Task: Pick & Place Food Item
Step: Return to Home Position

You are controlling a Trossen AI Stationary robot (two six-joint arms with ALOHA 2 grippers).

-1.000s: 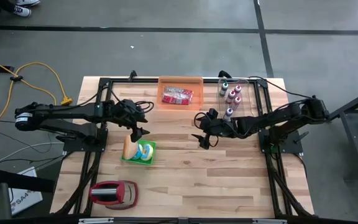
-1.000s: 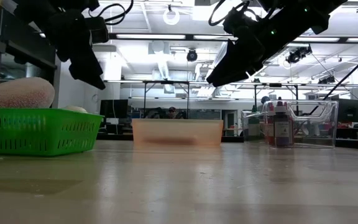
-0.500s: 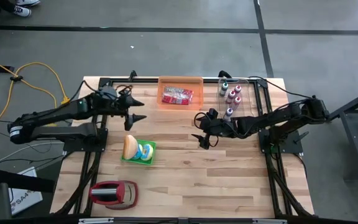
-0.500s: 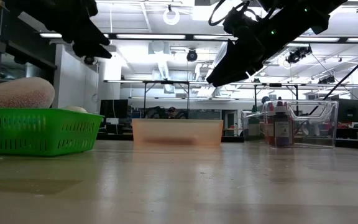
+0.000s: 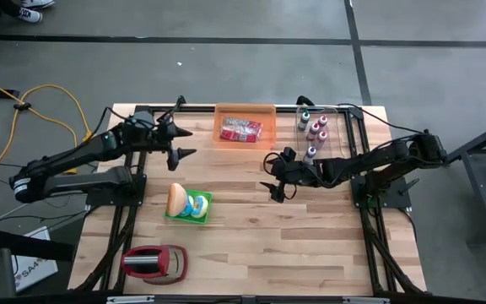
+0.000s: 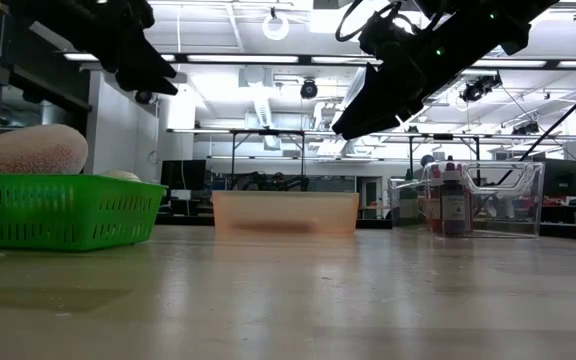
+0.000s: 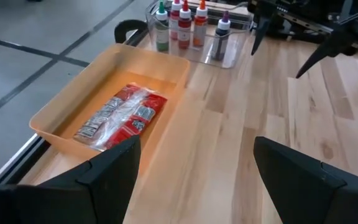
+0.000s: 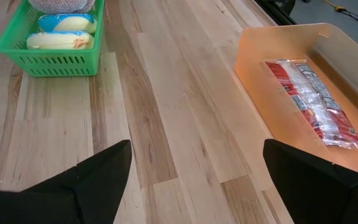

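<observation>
A green basket (image 5: 207, 203) stands left of the table's middle. In it lie a tan bun (image 5: 175, 198) and yellow and blue packets (image 8: 64, 32). An orange tray (image 5: 245, 111) at the far edge holds a red and white packet (image 7: 124, 115). My left gripper (image 5: 189, 142) hovers open and empty between basket and tray, pointing toward the tray. My right gripper (image 5: 268, 173) hangs open and empty over the table's middle, right of the basket.
A clear bin (image 5: 332, 127) of small bottles (image 7: 185, 15) stands right of the orange tray at the far edge. A red and silver object (image 5: 153, 262) lies near the front left corner. Bare wood (image 5: 294, 228) stretches from the middle to the front right.
My left gripper has risen from just above the basket and swung toward the table's far edge and the orange tray, tipping closer to level. It has stayed open and empty. The bun has stayed in the basket.
</observation>
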